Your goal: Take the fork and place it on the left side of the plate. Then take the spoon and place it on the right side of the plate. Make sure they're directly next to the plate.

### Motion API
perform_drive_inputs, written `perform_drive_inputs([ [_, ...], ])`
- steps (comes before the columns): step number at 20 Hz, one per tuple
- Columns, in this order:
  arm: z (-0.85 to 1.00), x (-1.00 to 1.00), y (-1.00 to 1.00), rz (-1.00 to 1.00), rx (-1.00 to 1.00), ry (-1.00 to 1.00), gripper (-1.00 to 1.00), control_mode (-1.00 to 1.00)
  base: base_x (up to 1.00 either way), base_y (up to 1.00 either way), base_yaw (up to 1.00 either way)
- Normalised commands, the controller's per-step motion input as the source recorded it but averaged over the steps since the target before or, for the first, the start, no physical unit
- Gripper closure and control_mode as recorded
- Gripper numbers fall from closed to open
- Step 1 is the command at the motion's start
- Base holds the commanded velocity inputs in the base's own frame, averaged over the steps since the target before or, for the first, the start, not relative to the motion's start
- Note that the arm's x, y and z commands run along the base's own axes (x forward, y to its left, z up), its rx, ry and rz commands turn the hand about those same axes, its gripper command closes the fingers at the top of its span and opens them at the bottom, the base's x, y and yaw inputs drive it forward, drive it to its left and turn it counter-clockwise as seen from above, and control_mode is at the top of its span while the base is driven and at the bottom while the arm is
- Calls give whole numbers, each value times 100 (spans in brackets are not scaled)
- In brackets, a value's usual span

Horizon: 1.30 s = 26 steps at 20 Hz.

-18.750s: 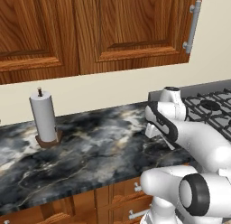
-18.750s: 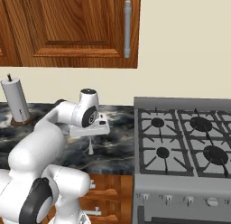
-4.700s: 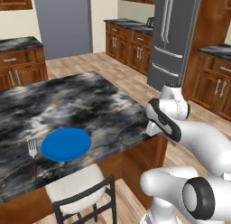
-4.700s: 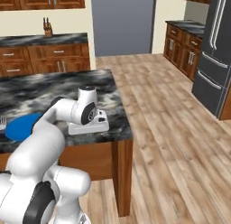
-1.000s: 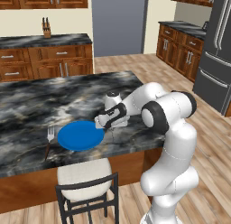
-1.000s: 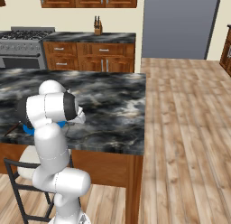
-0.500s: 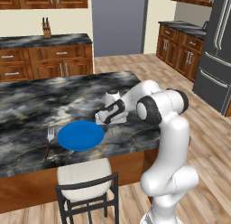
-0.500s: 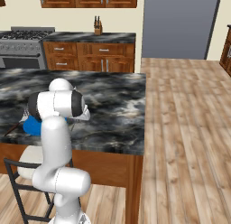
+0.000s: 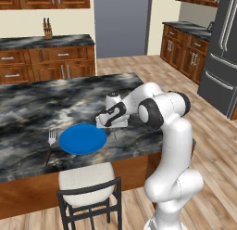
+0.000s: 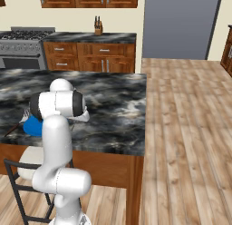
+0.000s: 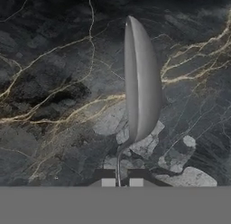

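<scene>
The blue plate lies near the front edge of the dark marble island. Directly to its left lies the fork, tines pointing away, dark handle toward the front edge. My gripper hangs low just right of the plate's rim, open slightly around the spoon's thin handle. In the hand view the silver spoon stands on edge, its bowl over the marble, its handle loose between my parted fingertips. In the right base view my arm covers most of the plate.
A stool with a cream seat stands at the island's front, below the plate. A knife block sits on the back counter. A dark fridge is at the right, and a stove at the back left.
The arm has hardly moved, and the hand stays at the plate's right edge with the spoon loose between its fingertips. Plate and fork lie unmoved.
</scene>
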Motion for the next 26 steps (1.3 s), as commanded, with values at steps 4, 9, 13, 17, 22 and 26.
perform_drive_inputs([
  [4, -29, -34, 0, -7, 2, 0, 100, -100, 0, 0, 0],
  [9, -20, -70, 0, -8, 3, 0, 100, -100, 0, 0, 0],
  [13, -16, -42, 0, -8, 1, 0, 100, -100, 0, 0, 0],
  [17, -6, 10, -7, -2, 0, 0, 100, -100, 0, 0, 0],
  [22, 6, 12, -7, 0, 0, 0, -100, -100, 0, 0, 0],
  [26, 41, 1, 0, 0, 0, 0, -100, -100, 0, 0, 0],
])
